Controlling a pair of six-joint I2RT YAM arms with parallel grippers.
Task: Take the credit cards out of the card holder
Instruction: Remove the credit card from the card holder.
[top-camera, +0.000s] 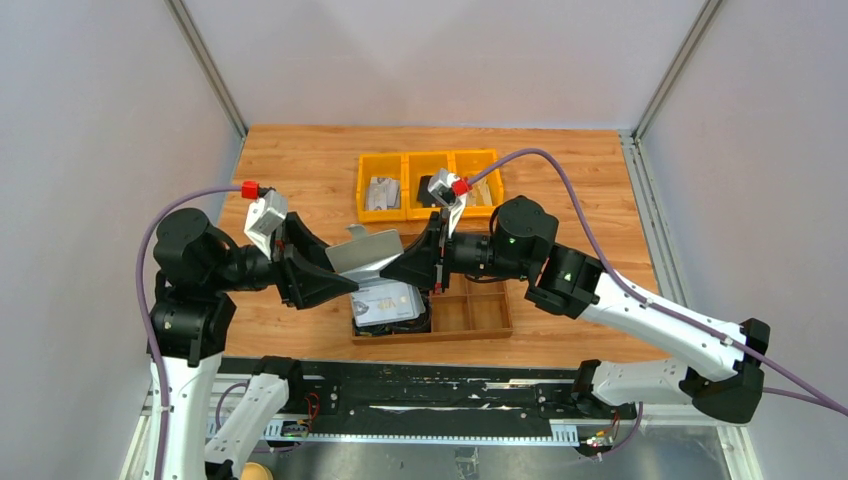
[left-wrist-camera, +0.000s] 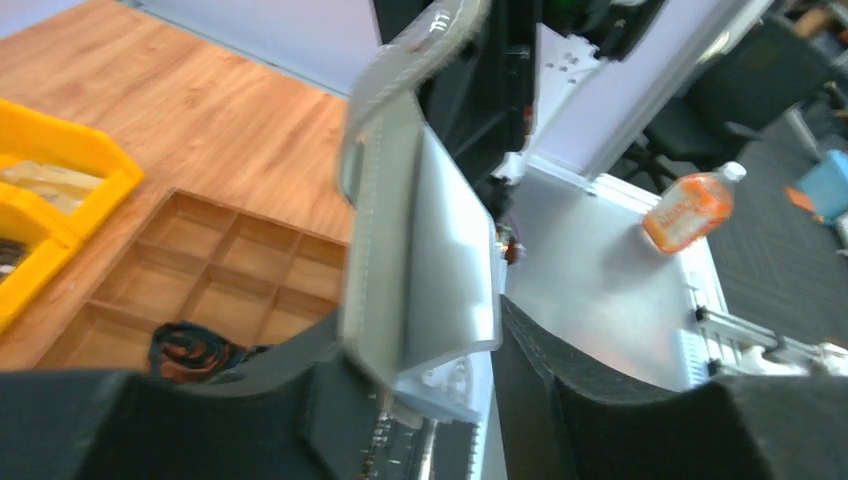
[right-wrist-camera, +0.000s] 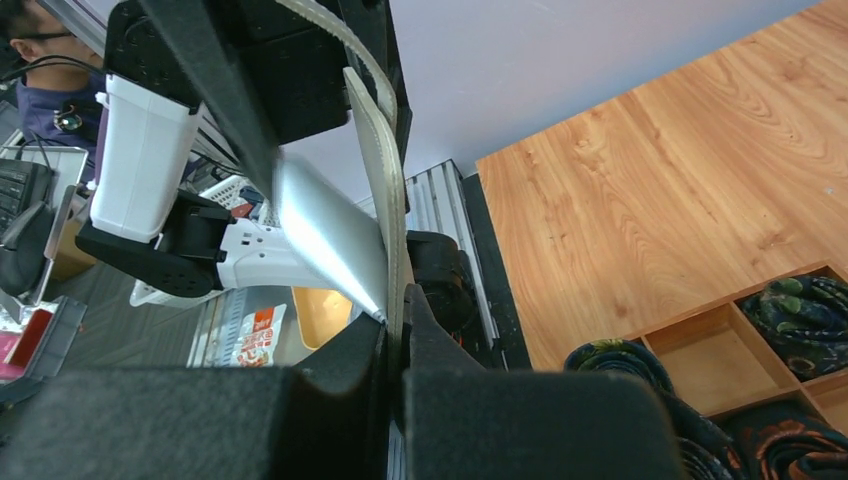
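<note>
Card holder (top-camera: 365, 252) hangs between left gripper (top-camera: 338, 285) and right gripper (top-camera: 398, 268) above the tray (top-camera: 485, 312), bins (top-camera: 407, 185) behind.

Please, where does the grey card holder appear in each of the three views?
Top external: the card holder is at centre, up above the wooden compartment tray.
Left wrist: centre, upright, filling the middle.
Right wrist: a thin edge-on strip, centre-left.
Shared landmark: that tray, seen left and lower right.
</note>
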